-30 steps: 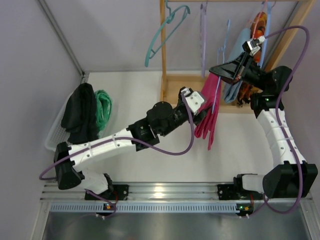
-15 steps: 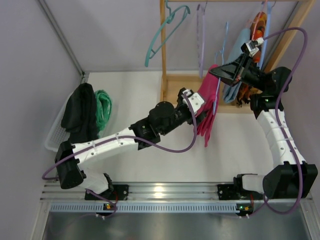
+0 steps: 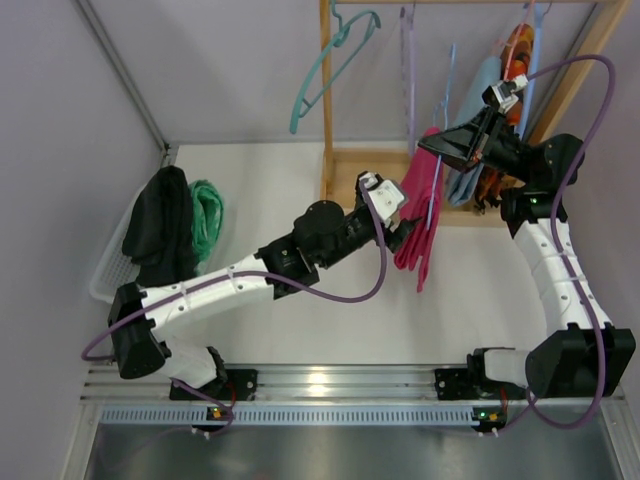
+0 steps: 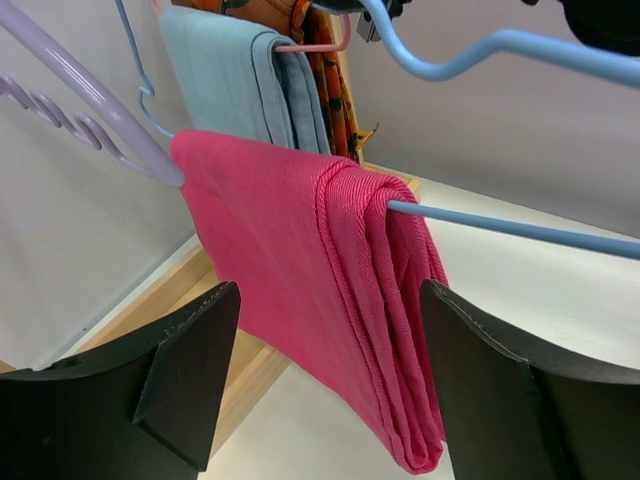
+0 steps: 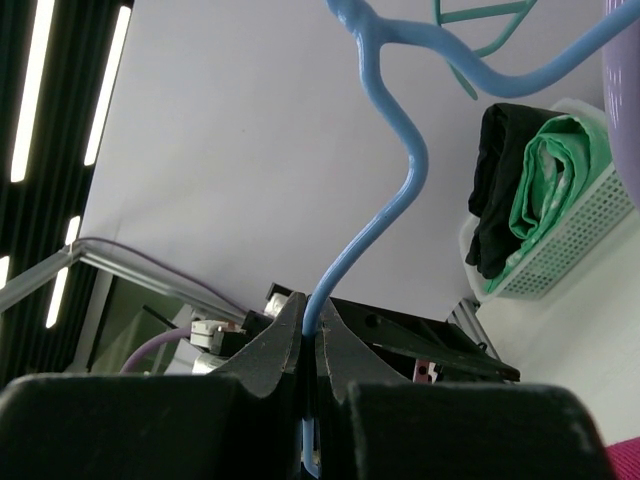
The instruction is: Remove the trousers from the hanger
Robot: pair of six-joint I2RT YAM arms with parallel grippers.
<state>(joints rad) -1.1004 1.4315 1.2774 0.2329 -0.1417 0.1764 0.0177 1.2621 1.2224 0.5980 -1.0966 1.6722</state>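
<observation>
The magenta pink trousers hang folded over the bar of a blue hanger. From above they hang in front of the wooden rack. My left gripper is open, one finger on each side of the hanging cloth near its lower fold, without touching it; from above it is at the trousers' left side. My right gripper is shut on the blue hanger's shoulder and holds it up. Light blue trousers and orange patterned trousers hang behind.
A white basket at the left holds the black trousers and mint-green trousers. A teal hanger and a lilac hanger hang bare on the wooden rack. Walls close in on both sides.
My right gripper held the blue hanger and magenta trousers in place. My left gripper shifted slightly and stayed open.
</observation>
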